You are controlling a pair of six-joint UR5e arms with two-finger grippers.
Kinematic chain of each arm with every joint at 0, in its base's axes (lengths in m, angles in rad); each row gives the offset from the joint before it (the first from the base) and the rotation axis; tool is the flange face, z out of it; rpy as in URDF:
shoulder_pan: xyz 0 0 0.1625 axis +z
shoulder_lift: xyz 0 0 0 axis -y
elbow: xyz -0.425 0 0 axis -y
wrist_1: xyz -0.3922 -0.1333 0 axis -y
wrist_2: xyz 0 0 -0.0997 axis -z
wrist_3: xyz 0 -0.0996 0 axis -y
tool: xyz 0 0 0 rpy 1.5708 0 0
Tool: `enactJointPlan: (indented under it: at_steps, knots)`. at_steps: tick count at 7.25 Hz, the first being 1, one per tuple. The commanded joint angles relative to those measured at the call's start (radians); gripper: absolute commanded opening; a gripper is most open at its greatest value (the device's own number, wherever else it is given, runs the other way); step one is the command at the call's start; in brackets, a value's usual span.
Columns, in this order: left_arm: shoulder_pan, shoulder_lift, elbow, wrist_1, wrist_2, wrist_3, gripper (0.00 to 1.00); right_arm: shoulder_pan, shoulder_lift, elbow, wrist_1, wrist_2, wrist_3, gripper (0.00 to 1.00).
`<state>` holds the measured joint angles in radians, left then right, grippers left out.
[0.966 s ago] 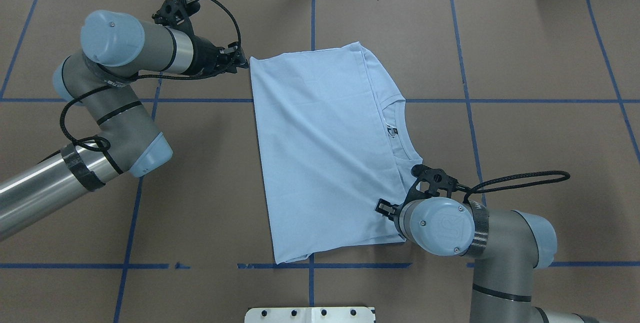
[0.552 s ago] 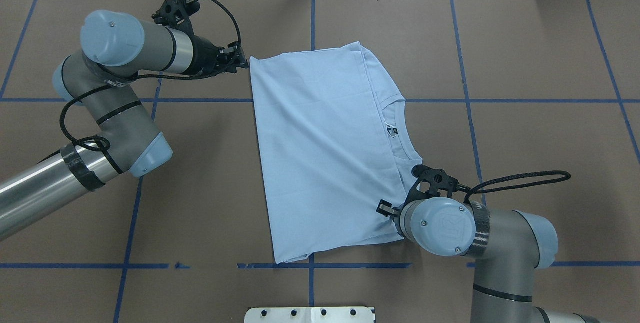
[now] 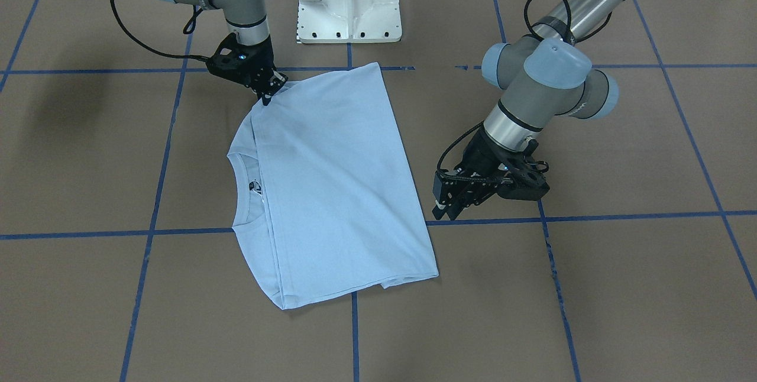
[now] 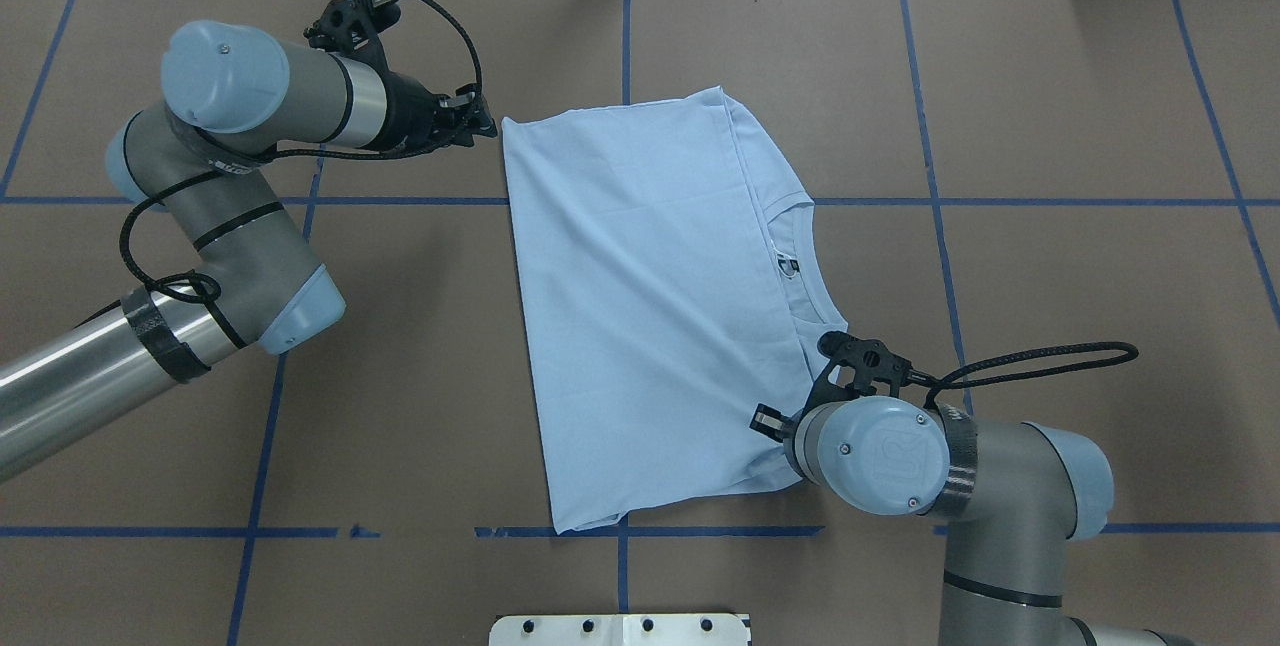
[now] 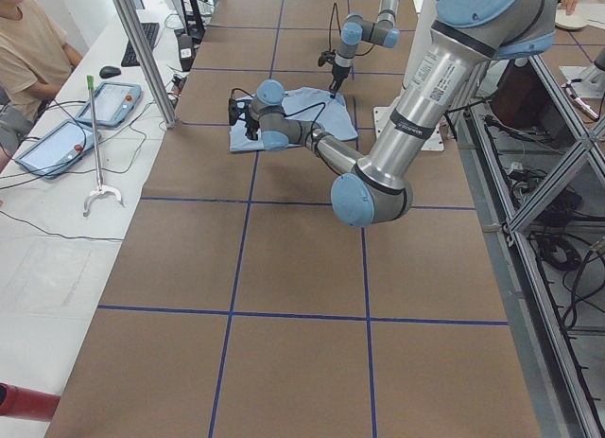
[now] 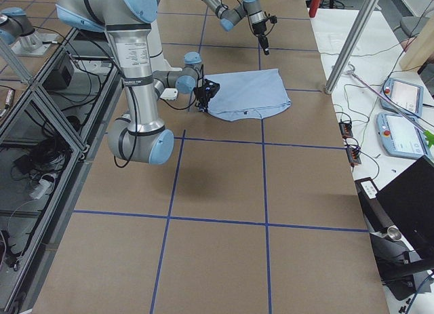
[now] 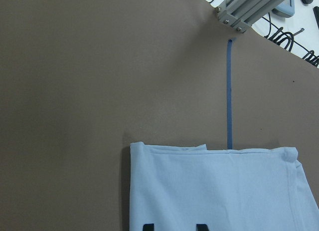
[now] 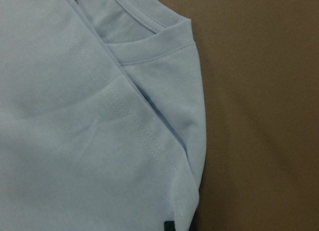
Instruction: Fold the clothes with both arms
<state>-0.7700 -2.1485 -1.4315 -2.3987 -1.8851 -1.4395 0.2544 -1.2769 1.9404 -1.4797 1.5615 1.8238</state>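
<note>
Already folded crosswise, the T-shirt [image 4: 640, 306] lies flat mid-surface [image 4: 1050, 126], its neck end toward the robot's right. The right end effector [image 3: 266, 97] looks clenched on the shoulder corner nearest the base, probably ready to carry it across. The left end effector [image 3: 445, 214] hovers released at the far corner of the folded edge, seemingly lined up to pinch there.

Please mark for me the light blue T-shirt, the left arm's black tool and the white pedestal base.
light blue short-sleeved T-shirt [image 4: 640, 306], overhead view, middle of its top layer
left arm's black two-finger tool [image 3: 445, 214], front-facing view, midway between the fingertips
white metal pedestal base [image 3: 349, 3], front-facing view, its front face
</note>
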Motion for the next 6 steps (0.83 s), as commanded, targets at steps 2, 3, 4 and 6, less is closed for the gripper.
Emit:
enactJointPlan:
  at_steps: [2, 3, 4, 6]
  knots:
    - [0.012, 0.093, -0.140, 0.001, -0.006, -0.068, 0.39, -0.017, 0.019, 0.032, -0.010, 0.002, 0.024, 0.00]
    - [0.061, 0.142, -0.208, 0.003, -0.003, -0.128, 0.39, -0.036, 0.019, 0.044, -0.010, 0.002, 0.052, 0.00]
    - [0.104, 0.177, -0.272, 0.010, 0.000, -0.201, 0.41, -0.056, 0.018, 0.045, -0.010, -0.004, 0.063, 0.00]
    - [0.216, 0.235, -0.409, 0.145, 0.033, -0.315, 0.50, -0.073, 0.018, 0.058, -0.011, -0.008, 0.106, 0.00]
